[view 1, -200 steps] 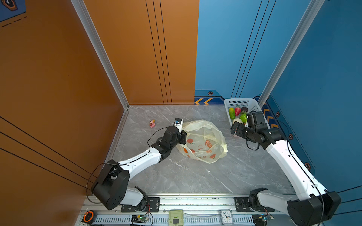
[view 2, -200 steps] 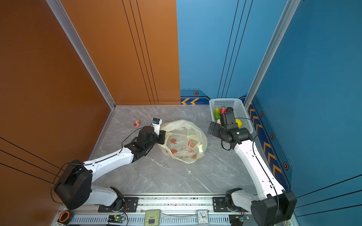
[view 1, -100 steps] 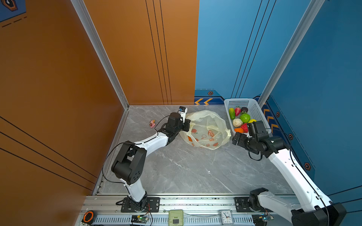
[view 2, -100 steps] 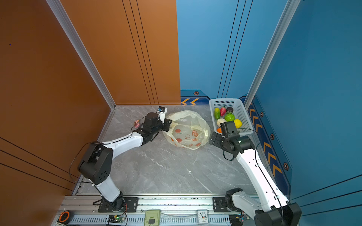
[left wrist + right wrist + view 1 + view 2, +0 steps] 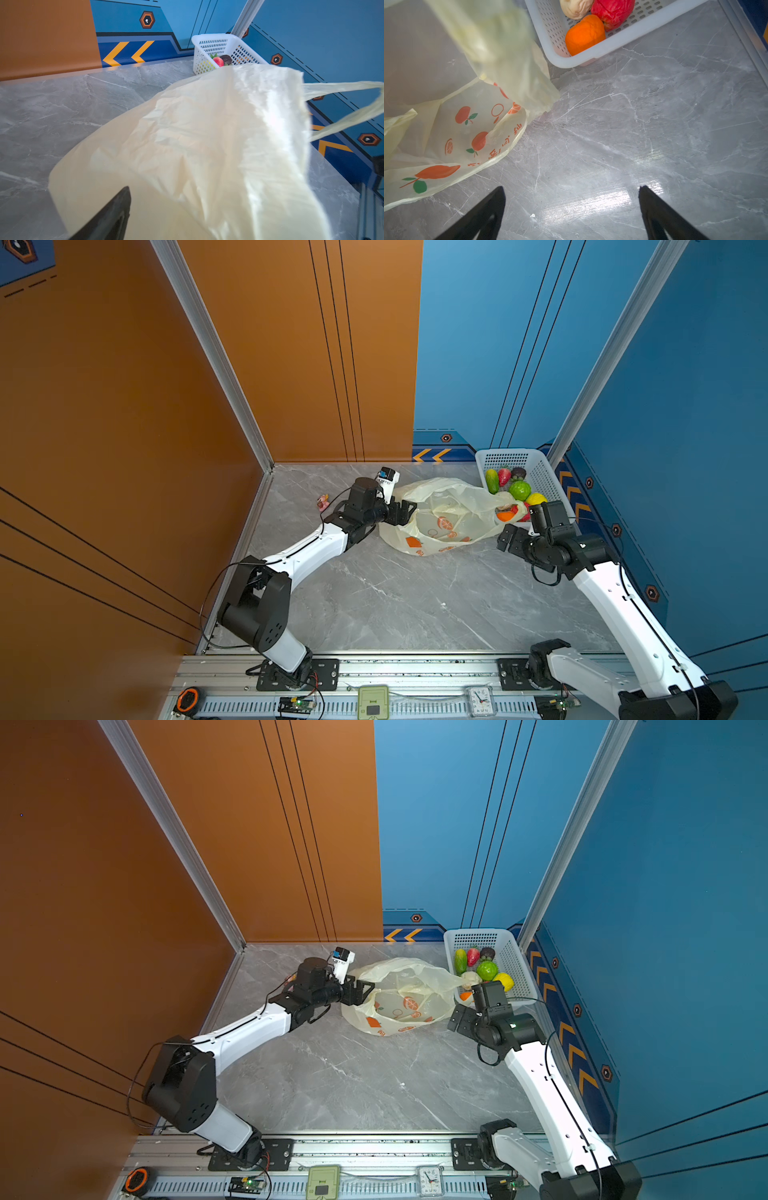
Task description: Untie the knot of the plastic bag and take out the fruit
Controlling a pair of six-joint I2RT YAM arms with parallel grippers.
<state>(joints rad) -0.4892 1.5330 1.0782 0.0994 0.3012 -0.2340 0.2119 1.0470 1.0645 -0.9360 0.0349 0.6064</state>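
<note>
Left gripper (image 5: 402, 512), jaws spread, touches the slack plastic bag (image 5: 446, 510); right gripper (image 5: 572, 193) hangs spread and empty. Fruit (image 5: 519, 490) lies in the white basket (image 5: 508, 456). Removal appears complete; next, withdraw both arms.

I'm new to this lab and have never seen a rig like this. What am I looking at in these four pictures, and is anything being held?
Two white robot arms work on a grey table. Two pictures look down from overhead, side by side, showing nearly the same scene. The other two come from a camera on each arm's wrist; the black wedges at their edge are the gripper's own fingers. On the table lie a pale-yellow plastic bag with orange fruit prints, a white basket holding toy fruit, and a tiny pink figurine. The left gripper sits against the bag, jaws apparently open, gripping nothing. The right gripper is open and empty, over bare table near the basket.
</note>
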